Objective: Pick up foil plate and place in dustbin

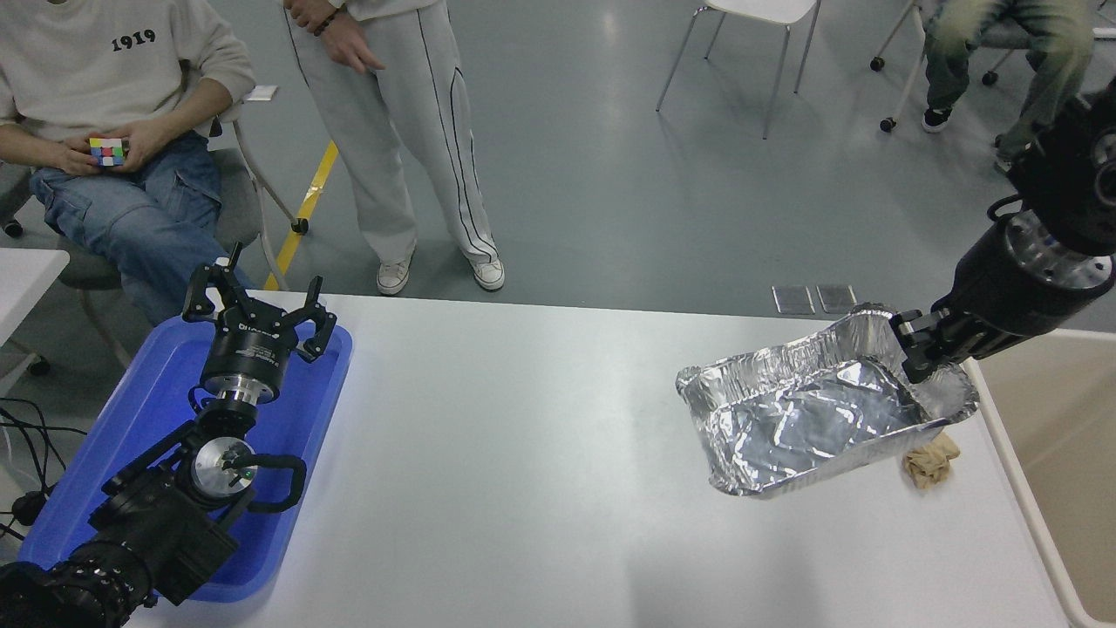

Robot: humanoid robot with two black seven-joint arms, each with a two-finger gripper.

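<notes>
The foil plate (811, 414) is shiny, crinkled and rectangular. It hangs tilted above the right part of the white table (540, 453). My right gripper (914, 351) is shut on its far right rim and holds it up in the air. The dustbin (1059, 436) is a beige bin with a pale cream rim at the table's right edge; only part of it shows. The plate's right end is close to the bin's rim. My left gripper (257, 301) is open and parked over the blue tray at the lower left.
A small crumpled tan paper wad (929, 459) lies on the table under the plate's right end. A blue plastic tray (157, 410) lies at the left edge. One person sits and another stands at the far left side. Chairs stand behind.
</notes>
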